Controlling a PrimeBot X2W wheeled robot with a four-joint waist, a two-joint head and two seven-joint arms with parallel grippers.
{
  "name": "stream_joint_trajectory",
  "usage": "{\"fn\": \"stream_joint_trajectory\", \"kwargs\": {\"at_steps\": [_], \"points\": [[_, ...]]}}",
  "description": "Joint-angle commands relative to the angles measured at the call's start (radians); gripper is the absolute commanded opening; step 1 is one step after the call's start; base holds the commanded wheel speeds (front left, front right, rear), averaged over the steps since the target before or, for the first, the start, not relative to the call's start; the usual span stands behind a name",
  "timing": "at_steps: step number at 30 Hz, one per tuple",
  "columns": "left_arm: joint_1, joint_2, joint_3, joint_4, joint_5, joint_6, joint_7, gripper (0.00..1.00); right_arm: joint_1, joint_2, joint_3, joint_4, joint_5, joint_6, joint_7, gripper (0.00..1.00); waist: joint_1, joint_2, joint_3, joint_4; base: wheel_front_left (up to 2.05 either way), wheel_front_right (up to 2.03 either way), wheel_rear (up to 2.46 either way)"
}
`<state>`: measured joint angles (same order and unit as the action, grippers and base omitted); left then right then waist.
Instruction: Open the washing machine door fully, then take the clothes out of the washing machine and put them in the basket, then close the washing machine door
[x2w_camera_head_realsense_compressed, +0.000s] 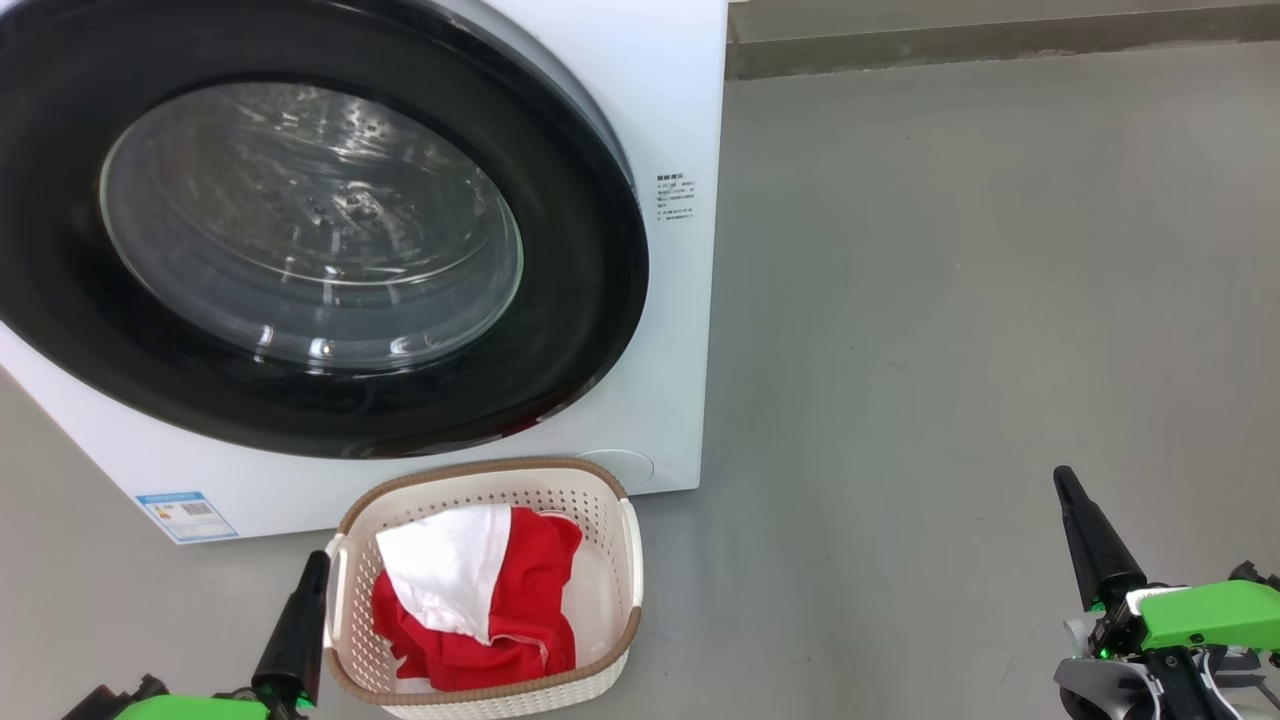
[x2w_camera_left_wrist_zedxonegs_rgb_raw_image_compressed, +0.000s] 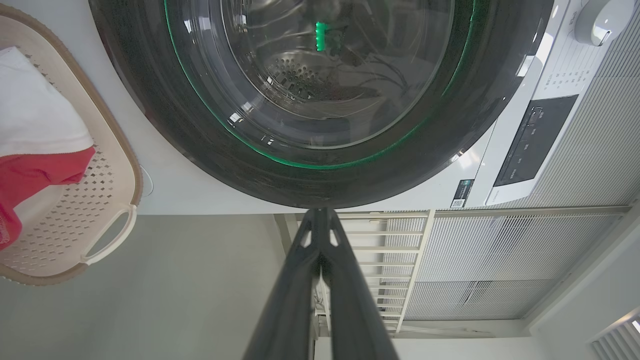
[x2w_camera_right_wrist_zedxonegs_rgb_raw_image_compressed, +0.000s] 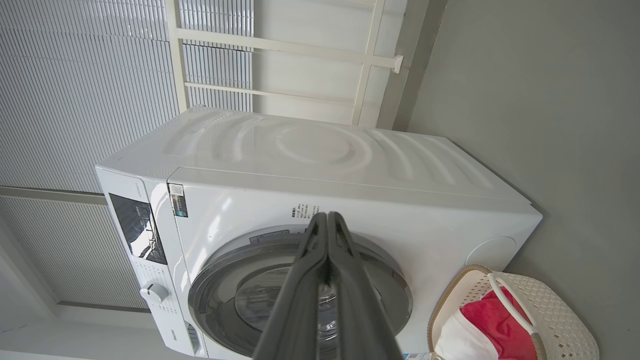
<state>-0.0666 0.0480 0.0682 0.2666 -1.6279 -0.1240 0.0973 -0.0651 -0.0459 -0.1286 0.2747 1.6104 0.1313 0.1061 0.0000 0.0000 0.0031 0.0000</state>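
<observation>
Underneath, smooth grey floor carries the basket.

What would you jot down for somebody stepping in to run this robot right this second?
Left end effector: shut, holding nothing, low beside the basket's left side.
Right end effector: shut, holding nothing, over the floor to the right of the washing machine.
Door: closed flat against the washing machine. No red shows through its glass.
Clothes: red and white, lying in the basket, which stands on the floor in front of the washing machine.
Done: clothes are in the basket and the door is closed.
Left: nothing that I can see; the job looks finished.
</observation>
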Motion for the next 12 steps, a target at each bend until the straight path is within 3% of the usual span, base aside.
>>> {"fn": "stream_joint_trajectory", "kwargs": {"at_steps": [1,12], "points": [[-0.041,0.009,0.037,-0.022,0.012,-0.007,0.009,0.00,-0.043,-0.005,0.015,-0.030,-0.002,-0.001,0.007,0.00,0.0000,0.0000,0.000,0.000,0.00,0.00,0.00],[-0.041,0.008,0.039,-0.022,0.013,-0.007,0.010,0.00,-0.043,-0.005,0.015,-0.030,-0.002,-0.001,0.007,0.00,0.0000,0.0000,0.000,0.000,0.00,0.00,0.00]]}}
